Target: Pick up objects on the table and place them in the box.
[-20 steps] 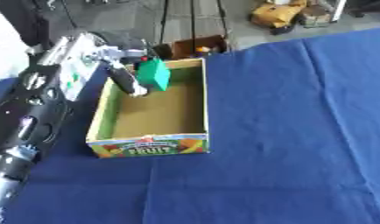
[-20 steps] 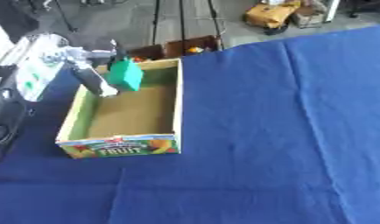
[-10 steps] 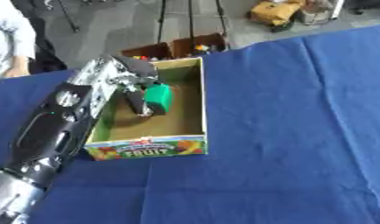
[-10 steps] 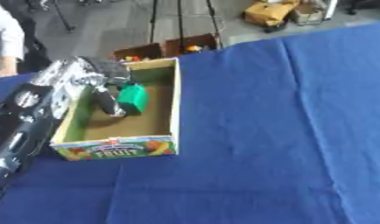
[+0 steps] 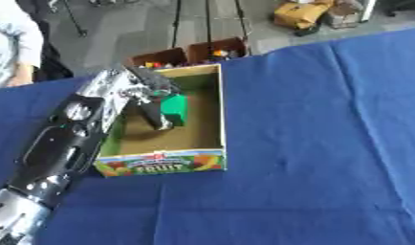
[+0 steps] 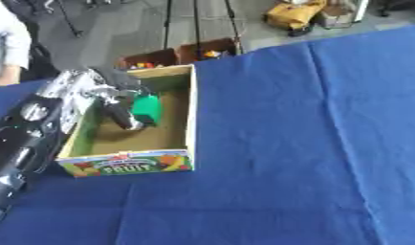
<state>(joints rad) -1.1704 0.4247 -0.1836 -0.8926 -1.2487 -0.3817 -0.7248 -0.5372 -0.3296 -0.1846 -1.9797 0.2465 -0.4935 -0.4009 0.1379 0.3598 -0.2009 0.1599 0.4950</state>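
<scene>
A green block (image 5: 174, 109) sits low inside the open cardboard box (image 5: 212, 125), toward its far half and near the box floor, pinched between the curled fingers and thumb of the robot's left hand (image 5: 147, 98) (whether the block already touches the floor cannot be told). The black and silver left arm (image 5: 67, 139) slants in from the lower left and crosses the box's left wall, the hand reaching down into the box. The box, with a fruit picture and the word "FRUIT" on its near end, stands on the left part of the bench (image 5: 328, 143), which is draped in a blue cloth. Beyond the bench's far edge, on the grey floor, stand smaller brown boxes (image 5: 190, 52) holding coloured items. The right hand shows in neither view.
</scene>
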